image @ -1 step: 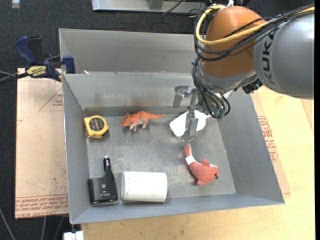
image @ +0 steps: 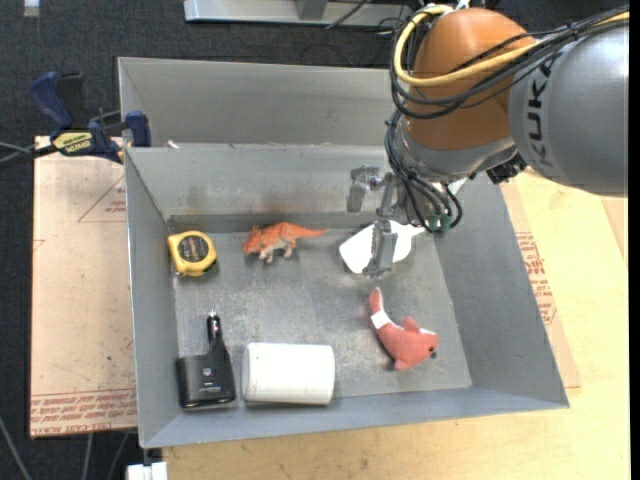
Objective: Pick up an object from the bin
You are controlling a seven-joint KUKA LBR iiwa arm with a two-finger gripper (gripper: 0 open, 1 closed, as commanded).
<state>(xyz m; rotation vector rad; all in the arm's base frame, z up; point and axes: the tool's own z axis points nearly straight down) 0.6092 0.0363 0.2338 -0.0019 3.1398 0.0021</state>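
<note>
So the gripper (image: 377, 260) is down in the back right part of the bin (image: 486, 278), right on top of a flat white thing (image: 352, 252) lying on the floor near the back wall. It looks like it's touching it, or close to it. Honestly can't tell if the gripper is spread or pinched, the angle just doesn't show it, and I can't say it's holding anything.

Other stuff in there: an orange dino (image: 277, 239) just left of the white thing, and a yellow tape measure (image: 191, 252) further left. A pink fish (image: 402, 338) sits near the gripper, toward the front. At the front there's a white roll (image: 290, 373) on its side, with a black charger (image: 205, 378) just beside it in the front left corner.
</note>
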